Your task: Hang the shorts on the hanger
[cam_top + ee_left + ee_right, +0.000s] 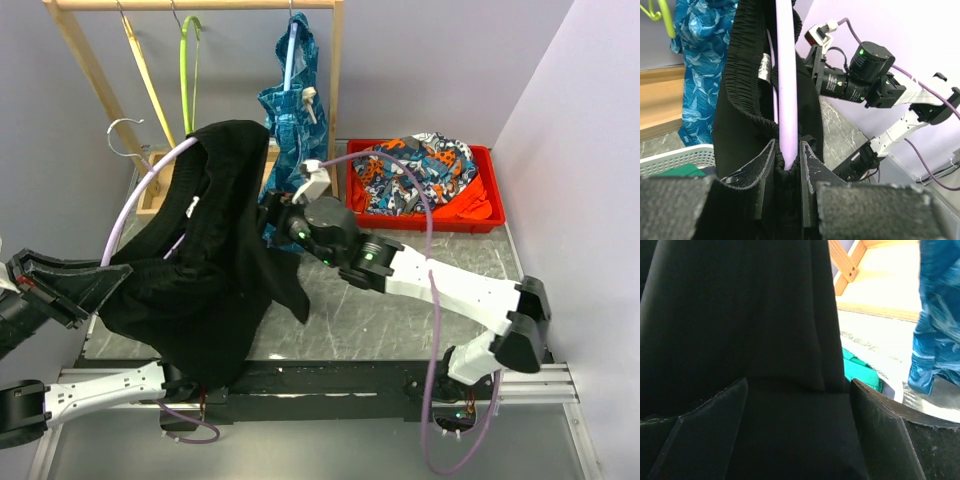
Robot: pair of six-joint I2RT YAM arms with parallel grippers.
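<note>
Black cloth off the desk (400, 310) and up in the air: see the shorts (215, 260) draped across the hanger (140, 190), bulk sagging low toward the near edge. Judged roughly midway. Hung over part of the lavender frame, yes, but with one long curve of it bare on the left and the metal hook poking free above, caught on nothing. Cannot tell from any view whether the far shoulder sits properly inside the waistband; from the left wrist, only an elastic edge gaping beside the bar, with a thin second line of lavender inside it.

Left hand (787, 167) pinched narrow on the lavender bar, black fabric bunched right around the grip. Right hand (799, 385) spread wide, black fabric filling the whole gap between its fingers (715, 415) and nothing visibly squeezed; from above, pressed up against the right flank of the shorts.

Left to do, by the look of it: close on a fold or the waistband, draw it over the bare shoulder, then even out the hang so nothing slides off. Worth minding the floppy weight, all on one side.

Behind, a wooden rack (340, 90) with a lime-green hanger (188, 70), a yellow hanger (145, 75) and a teal-blue garment (290, 100); not part of this step.
</note>
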